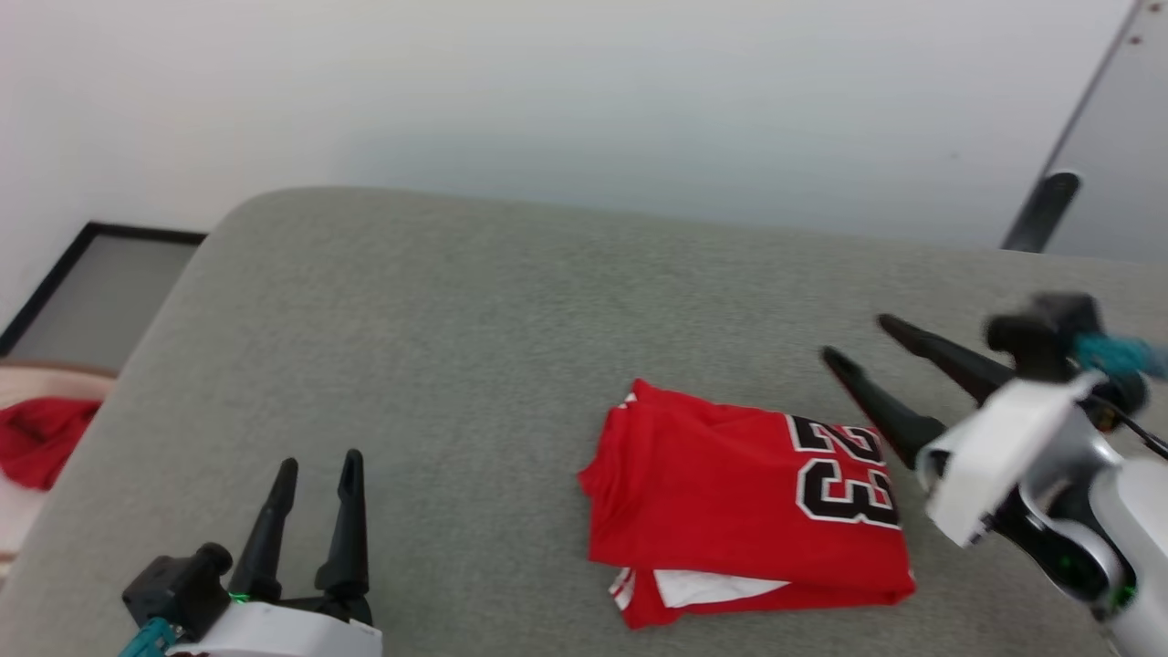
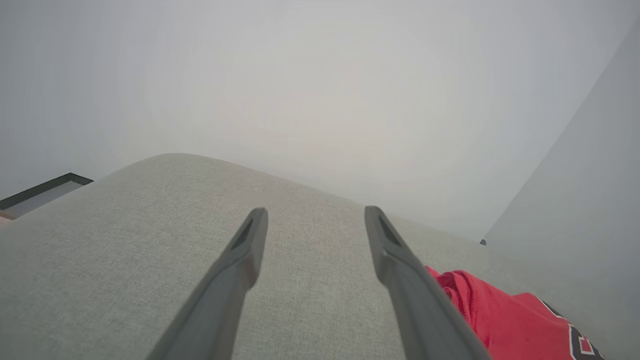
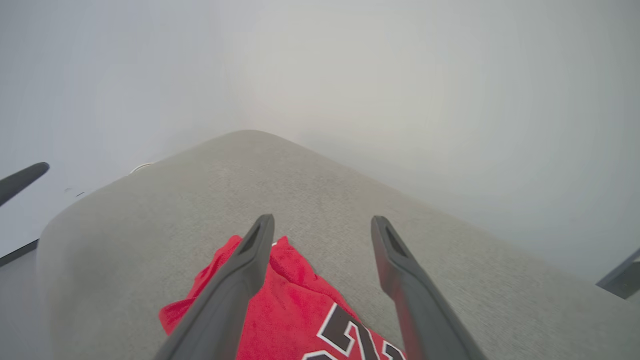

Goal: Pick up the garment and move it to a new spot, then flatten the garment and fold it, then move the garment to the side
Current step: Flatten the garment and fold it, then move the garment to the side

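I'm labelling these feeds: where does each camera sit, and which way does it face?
Head view: on the robot's head, looking forward and down at the grey surface with the folded garment; left gripper lower left, right gripper at right, both open.
Left wrist view: on the left wrist, looking along its fingers across the surface toward the wall.
Right wrist view: on the right wrist, along its fingers over the garment's corner.
Shared: all three show the garment.

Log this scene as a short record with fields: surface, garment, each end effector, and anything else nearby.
surface: grey fabric top
garment: folded red jersey, "23" up, lying right of centre
left end effector: open, empty, apart from the garment
right end effector: open, empty, by the garment's right edge
other: red cloth off the left edge
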